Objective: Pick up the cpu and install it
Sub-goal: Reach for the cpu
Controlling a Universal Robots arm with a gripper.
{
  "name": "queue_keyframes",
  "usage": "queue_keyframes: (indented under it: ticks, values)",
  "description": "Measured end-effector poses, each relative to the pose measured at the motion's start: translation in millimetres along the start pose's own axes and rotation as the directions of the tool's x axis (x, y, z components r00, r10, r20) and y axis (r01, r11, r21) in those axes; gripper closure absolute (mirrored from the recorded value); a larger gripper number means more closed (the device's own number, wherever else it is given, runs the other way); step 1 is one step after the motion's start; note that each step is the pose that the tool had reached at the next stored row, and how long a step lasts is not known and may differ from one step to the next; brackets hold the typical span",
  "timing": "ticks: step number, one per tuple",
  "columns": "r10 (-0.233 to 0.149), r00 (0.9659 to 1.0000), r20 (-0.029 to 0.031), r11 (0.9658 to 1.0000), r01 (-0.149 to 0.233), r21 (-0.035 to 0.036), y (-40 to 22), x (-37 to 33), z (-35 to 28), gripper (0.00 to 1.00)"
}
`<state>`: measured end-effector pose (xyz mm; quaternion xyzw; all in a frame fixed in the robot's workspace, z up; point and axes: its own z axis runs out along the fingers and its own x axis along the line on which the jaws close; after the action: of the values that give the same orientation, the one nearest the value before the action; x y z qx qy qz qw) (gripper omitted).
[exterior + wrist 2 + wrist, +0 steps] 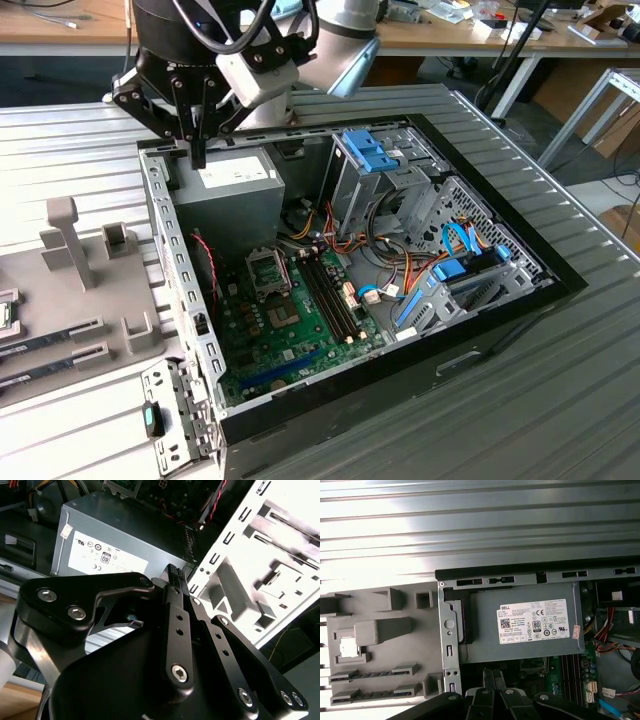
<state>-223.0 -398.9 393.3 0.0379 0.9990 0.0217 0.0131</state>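
**A:** The gripper (197, 152) has its fingers pressed together on nothing, hanging right over the power supply (485, 635). Where's the chip?

**B:** The cpu (347, 648) sits well off to the side, nested in a grey tray (395, 652) pocket, probably so it stays put for grabbing. There's a white label (534, 621) below the gripper, mostly certification marks.

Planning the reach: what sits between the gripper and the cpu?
In the first wrist view, the case's metal side wall and a stretch of grey tray lie between the gripper and the cpu.
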Motion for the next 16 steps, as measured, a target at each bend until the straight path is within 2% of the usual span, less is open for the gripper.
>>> queue_keyframes:
  ticks: [16]
  values:
    - [0.0, 1.0, 0.0, 1.0, 0.0, 0.0001, -0.8, 11.2, -0.3, 0.89]
